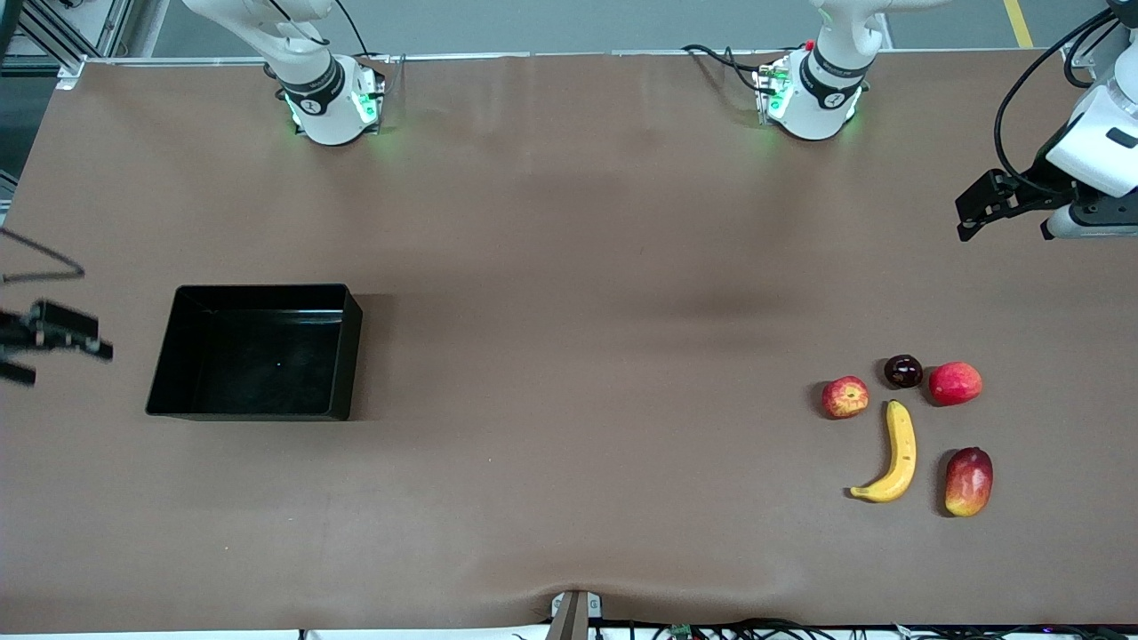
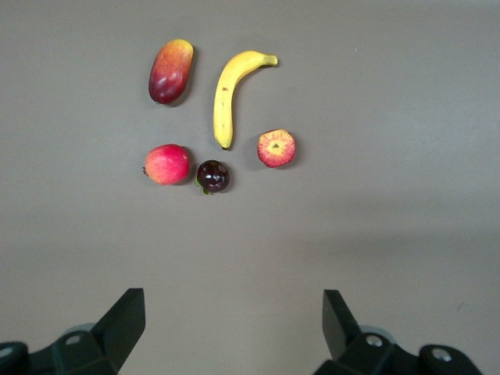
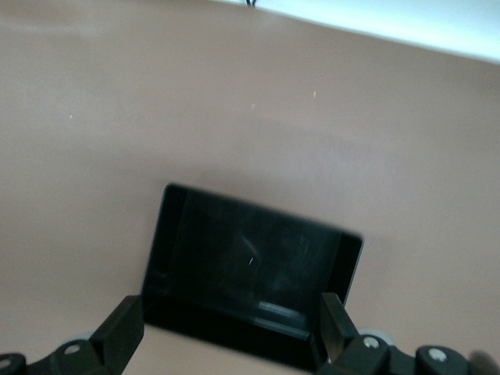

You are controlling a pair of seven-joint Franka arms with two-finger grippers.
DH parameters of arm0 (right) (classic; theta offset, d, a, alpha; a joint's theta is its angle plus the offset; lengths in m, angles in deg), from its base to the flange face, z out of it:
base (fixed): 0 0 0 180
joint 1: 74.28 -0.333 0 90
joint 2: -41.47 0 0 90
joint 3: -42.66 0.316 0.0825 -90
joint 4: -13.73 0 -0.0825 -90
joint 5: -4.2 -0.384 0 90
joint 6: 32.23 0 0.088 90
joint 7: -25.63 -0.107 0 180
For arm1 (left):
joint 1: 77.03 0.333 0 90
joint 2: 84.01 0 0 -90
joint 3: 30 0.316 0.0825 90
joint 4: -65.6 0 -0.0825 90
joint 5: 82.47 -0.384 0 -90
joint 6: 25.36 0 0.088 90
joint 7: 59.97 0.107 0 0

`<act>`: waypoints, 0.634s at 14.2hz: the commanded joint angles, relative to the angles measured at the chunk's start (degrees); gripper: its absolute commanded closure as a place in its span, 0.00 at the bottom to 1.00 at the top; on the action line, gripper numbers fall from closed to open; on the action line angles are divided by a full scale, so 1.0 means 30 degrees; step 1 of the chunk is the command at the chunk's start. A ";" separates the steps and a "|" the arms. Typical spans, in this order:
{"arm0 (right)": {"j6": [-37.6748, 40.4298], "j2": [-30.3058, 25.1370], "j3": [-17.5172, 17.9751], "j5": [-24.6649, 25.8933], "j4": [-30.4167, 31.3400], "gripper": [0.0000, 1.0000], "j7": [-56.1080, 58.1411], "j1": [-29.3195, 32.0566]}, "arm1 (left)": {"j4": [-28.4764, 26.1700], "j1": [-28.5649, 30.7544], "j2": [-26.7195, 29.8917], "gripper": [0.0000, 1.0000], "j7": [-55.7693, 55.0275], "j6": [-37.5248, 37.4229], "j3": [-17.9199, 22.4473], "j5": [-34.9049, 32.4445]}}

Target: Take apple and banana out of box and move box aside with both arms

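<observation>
Since the glossy black plastic box (image 1: 256,353) sits empty near the table's right-arm end, with the small streaky red apple (image 1: 845,396) and curved yellow banana (image 1: 892,455) out by the left-arm end, I'd grab its thin, stiff, slippery walls. The left gripper (image 1: 978,212) and the right gripper (image 1: 53,342) both hover spread wide, holding nothing.

Bare table (image 1: 569,356) between box (image 1: 258,351) and fruit cluster, dark fruit (image 1: 903,371) just beside banana (image 1: 893,453)

A brown mat (image 1: 569,222) covers the whole table, lit evenly from above with soft shadows. Grey floor (image 1: 578,22) shows along the top edge, crossed by a yellow line (image 1: 1018,22). Cables (image 1: 756,629) run along the near edge.
</observation>
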 commanded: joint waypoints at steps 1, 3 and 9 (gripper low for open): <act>0.2054 -0.1628 0.0039 0.1144 0.1059 0.00 -0.2013 -0.0705 | 0.0624 -0.0090 -0.0145 0.00 0.0319 -0.0209 0.0023 -0.0471; 0.2124 -0.3819 0.0010 0.1378 0.3538 0.00 -0.2015 -0.0706 | 0.1296 -0.0089 -0.0174 0.00 0.0319 -0.0909 0.0023 -0.0354; 0.2771 -0.6580 -0.0167 0.2669 0.6153 0.00 -0.2073 -0.0033 | 0.2530 -0.0002 -0.0116 0.00 0.0378 -0.3253 0.0023 0.0696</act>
